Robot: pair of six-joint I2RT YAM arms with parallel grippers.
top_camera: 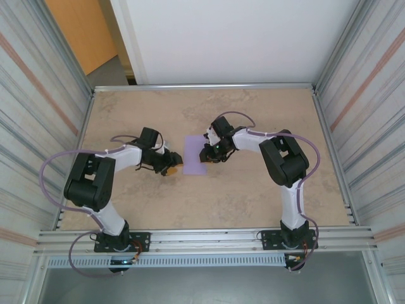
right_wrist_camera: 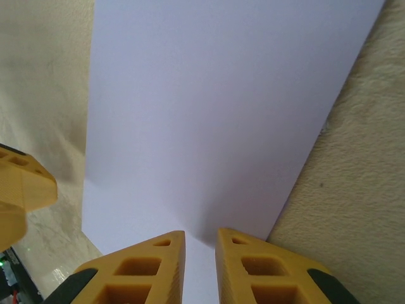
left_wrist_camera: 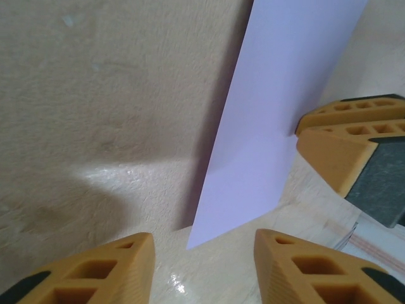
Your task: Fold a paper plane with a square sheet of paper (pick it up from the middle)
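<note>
The square sheet of paper (top_camera: 194,156) lies lilac and plain on the beige table between my two grippers. My right gripper (top_camera: 207,154) rests on the sheet's right edge. In the right wrist view its yellow fingers (right_wrist_camera: 158,256) stand a narrow gap apart on the sheet (right_wrist_camera: 215,107), which buckles slightly towards the gap (right_wrist_camera: 200,233). My left gripper (top_camera: 169,168) sits just left of the sheet's near corner. It is open, fingers wide apart (left_wrist_camera: 202,239), with the sheet's corner (left_wrist_camera: 253,164) lying just ahead between them. No paper plane shape shows.
The beige tabletop (top_camera: 253,202) is fenced by an aluminium rail (top_camera: 202,235) at the front and corrugated walls (top_camera: 38,126) on both sides. The right gripper's fingers (left_wrist_camera: 342,145) show at the right of the left wrist view, touching the sheet's edge.
</note>
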